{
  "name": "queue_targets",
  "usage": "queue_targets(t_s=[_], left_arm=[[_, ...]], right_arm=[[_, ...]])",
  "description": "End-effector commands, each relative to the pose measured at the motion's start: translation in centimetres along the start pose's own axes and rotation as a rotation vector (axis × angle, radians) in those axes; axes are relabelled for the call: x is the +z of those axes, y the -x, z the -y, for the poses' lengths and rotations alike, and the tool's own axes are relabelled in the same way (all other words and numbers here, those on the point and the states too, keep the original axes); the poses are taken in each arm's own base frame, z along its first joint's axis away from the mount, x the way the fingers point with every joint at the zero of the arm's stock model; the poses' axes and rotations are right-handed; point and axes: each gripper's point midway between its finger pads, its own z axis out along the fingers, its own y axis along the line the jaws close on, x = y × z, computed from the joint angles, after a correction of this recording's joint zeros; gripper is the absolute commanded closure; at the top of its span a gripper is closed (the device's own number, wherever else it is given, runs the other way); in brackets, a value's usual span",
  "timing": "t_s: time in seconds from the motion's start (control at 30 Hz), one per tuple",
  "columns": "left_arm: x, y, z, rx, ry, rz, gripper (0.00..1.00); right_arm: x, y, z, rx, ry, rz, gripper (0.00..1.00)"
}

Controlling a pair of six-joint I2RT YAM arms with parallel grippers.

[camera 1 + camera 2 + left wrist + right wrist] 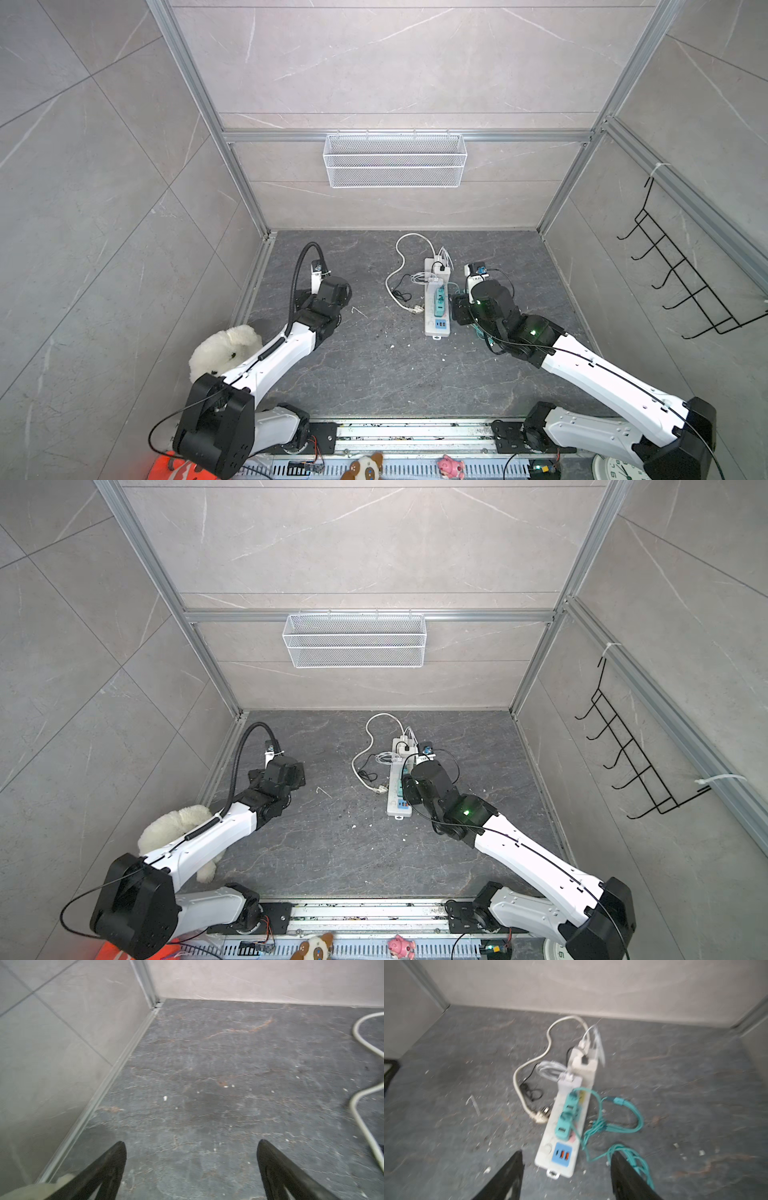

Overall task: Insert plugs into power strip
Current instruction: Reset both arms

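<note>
Plugs [563,1130] looked seated in power strip [545,1159], so right claw [568,1153] hung spread, empty beside it; left claw [192,1141] spread, well apart.

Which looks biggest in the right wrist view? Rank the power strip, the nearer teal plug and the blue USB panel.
1. power strip, clearly the largest.
2. nearer teal plug and blue USB panel: they look alike, so unranked.

I see a white power strip [543,1157] with a blue panel [562,1154] of orange ports, teal plugs [563,1129] and white plugs [584,1062], on a dark grey, pale-veined surface [467,1064].
</note>
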Motion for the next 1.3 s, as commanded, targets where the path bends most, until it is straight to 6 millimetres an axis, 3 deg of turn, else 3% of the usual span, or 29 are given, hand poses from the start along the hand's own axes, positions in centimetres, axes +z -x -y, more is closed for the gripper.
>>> queue_targets(t_s=[0.0, 0.03, 0.1, 0.2, 0.33, 0.53, 0.63, 0.83, 1.07, 1.17, 1.27], left_arm=[[-0.6, 0.2, -4.3, -0.058, 0.155, 0.058, 0.0], [-0.6, -0.3, -5.0, -0.061, 0.172, 0.063, 0.0], [-0.5, -0.8, -6.0, -0.064, 0.198, 0.094, 0.0], [-0.2, -1.2, -7.0, -0.058, 0.213, 0.127, 0.0], [0.2, -1.0, -7.7, -0.024, 0.22, 0.149, 0.0], [1.3, -0.3, -6.9, -0.02, 0.127, 0.17, 0.0], [2.5, -0.9, -6.2, -0.024, 0.072, 0.173, 0.0], [3.7, -2.5, -5.0, 0.01, 0.011, 0.234, 0.0], [3.7, -3.1, -4.0, 0.033, -0.049, 0.237, 0.0], [3.5, -2.9, -4.1, 0.033, -0.05, 0.251, 0.0], [3.3, -2.8, -4.0, 0.037, -0.063, 0.263, 0.0]], right_arm=[[0.3, 3.9, 3.9, -0.121, -0.273, 0.139, 0.23], [0.6, 4.3, 4.5, -0.127, -0.315, 0.15, 0.21], [1.4, 4.6, 5.2, -0.115, -0.344, 0.152, 0.01], [2.2, 4.4, 7.1, -0.068, -0.41, 0.146, 0.01], [1.6, 4.1, 10.6, 0.016, -0.535, 0.2, 0.01], [1.1, 3.5, 15.9, 0.072, -0.701, 0.262, 0.01], [2.4, 2.9, 16.6, 0.005, -0.695, 0.168, 0.01], [3.3, 1.9, 17.2, 0.054, -0.612, 0.189, 0.01], [3.7, -1.0, 15.3, 0.019, -0.31, 0.262, 0.01], [3.2, -1.4, 15.2, 0.037, -0.237, 0.292, 0.01], [4.0, -2.3, 15.5, 0.063, -0.184, 0.27, 0.01]])
